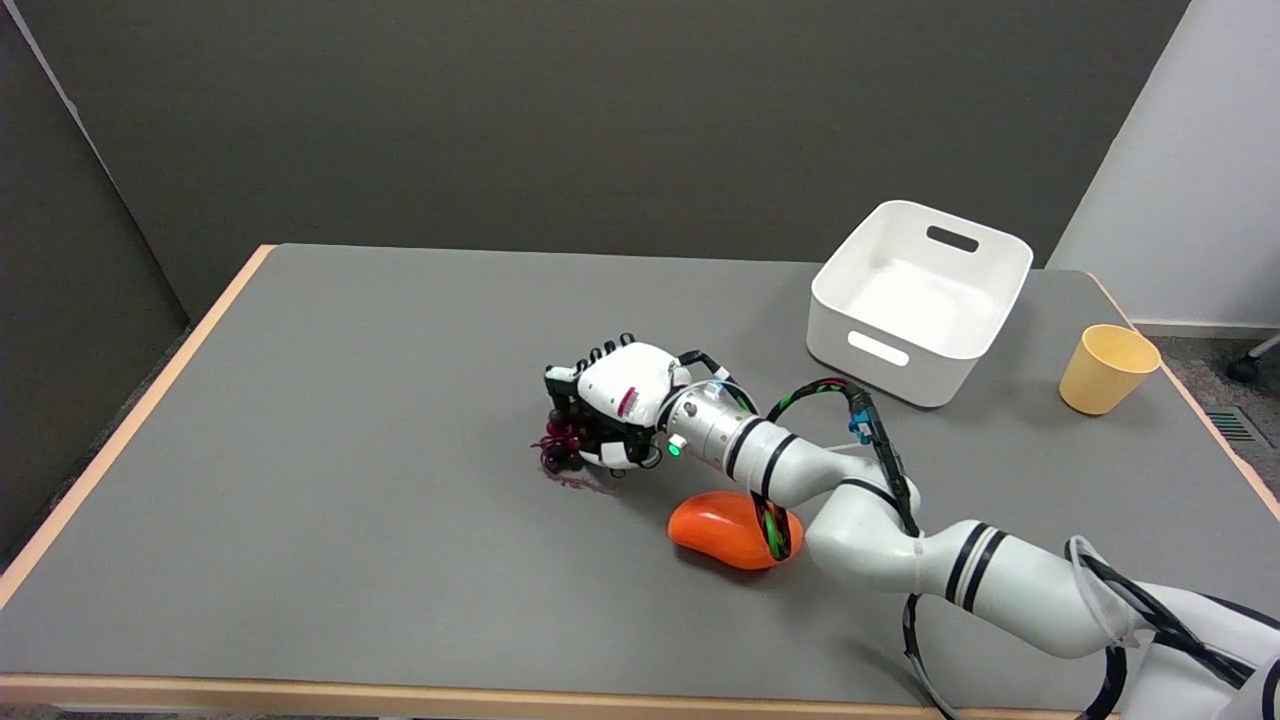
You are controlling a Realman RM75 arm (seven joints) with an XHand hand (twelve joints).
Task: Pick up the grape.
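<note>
A grey table [350, 420] with a pale wooden edge stands before a dark wall. Near its middle the right hand [612, 405] is curled down over the grape [558, 447], a dark purple bunch lying on the surface at the fingertips; the fingers close around it, though whether it is off the table cannot be told. Its long axis is hidden by the hand. No writing is readable. Just beside the forearm lies an orange mango [725, 530]. Farther right stand a white bin [918, 298] and a yellow cup [1106, 368].
</note>
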